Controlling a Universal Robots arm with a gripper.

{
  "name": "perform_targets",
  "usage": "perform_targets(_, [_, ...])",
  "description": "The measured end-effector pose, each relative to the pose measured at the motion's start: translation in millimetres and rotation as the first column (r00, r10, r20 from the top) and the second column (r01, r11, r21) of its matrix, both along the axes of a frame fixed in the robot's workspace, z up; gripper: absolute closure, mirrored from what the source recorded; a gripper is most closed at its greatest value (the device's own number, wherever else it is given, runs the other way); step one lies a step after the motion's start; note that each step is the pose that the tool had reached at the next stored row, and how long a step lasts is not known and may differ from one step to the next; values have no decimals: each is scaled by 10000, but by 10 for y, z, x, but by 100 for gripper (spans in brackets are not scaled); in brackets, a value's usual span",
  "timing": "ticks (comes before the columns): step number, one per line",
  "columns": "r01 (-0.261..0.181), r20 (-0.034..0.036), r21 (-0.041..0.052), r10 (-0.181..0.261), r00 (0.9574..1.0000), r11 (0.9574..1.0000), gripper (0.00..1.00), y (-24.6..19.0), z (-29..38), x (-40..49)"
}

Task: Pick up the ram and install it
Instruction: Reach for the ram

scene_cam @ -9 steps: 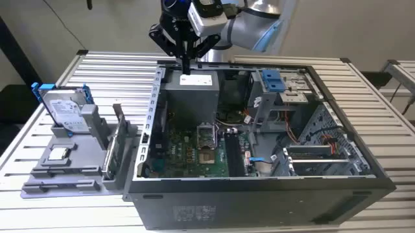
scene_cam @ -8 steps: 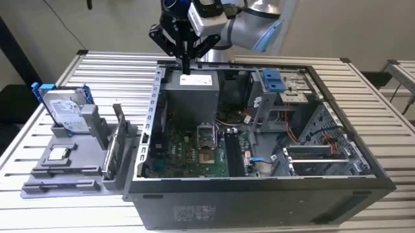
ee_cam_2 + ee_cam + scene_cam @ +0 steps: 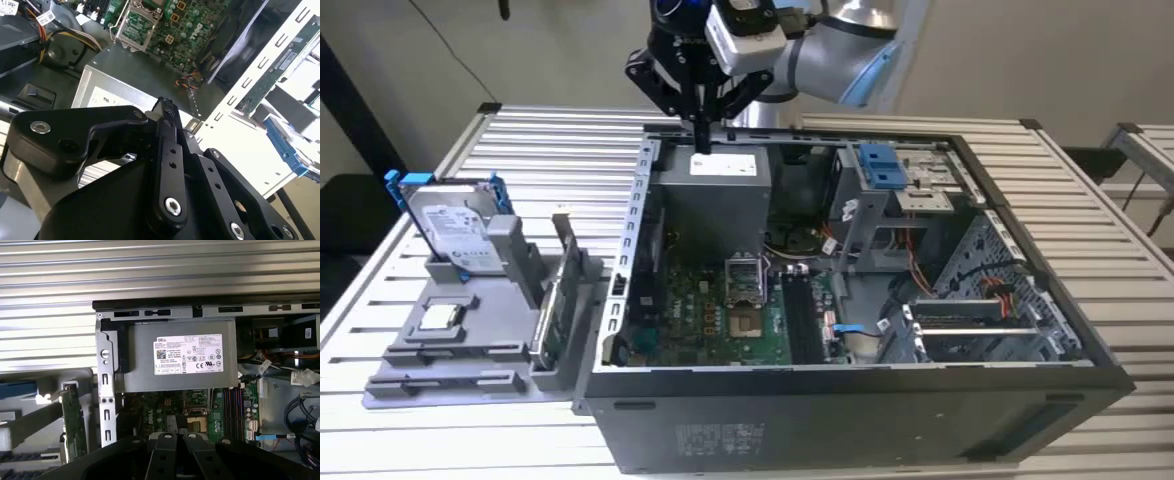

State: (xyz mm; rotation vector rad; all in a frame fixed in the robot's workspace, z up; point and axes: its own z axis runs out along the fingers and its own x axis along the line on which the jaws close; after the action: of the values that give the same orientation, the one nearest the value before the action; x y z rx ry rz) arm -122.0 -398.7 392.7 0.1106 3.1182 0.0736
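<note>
In the exterior view my gripper [image 3: 703, 140] hangs at the back of the open computer case [image 3: 630, 250], just above the grey power supply [image 3: 716, 175]. Its fingers [image 3: 167, 120] are pressed together, and I see nothing between them. A thin dark strip standing on edge in the grey holder looks like the ram [image 3: 566, 240]. It is well off to the exterior view's left of the gripper, outside the case. The dark memory slots [image 3: 801, 315] lie on the green motherboard [image 3: 687, 320] inside the case.
The grey holder [image 3: 454, 370] beside the case also carries a silver hard drive with blue rails [image 3: 454, 228], a small chip [image 3: 440, 318] and a green card [image 3: 547, 320]. A drive cage [image 3: 894, 185] and loose cables [image 3: 987, 290] crowd the case's right half.
</note>
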Motion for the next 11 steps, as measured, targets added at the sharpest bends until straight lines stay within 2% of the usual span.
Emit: perform_targets(11, [-2, 0, 1, 2, 10000, 10000, 89, 0, -1, -64])
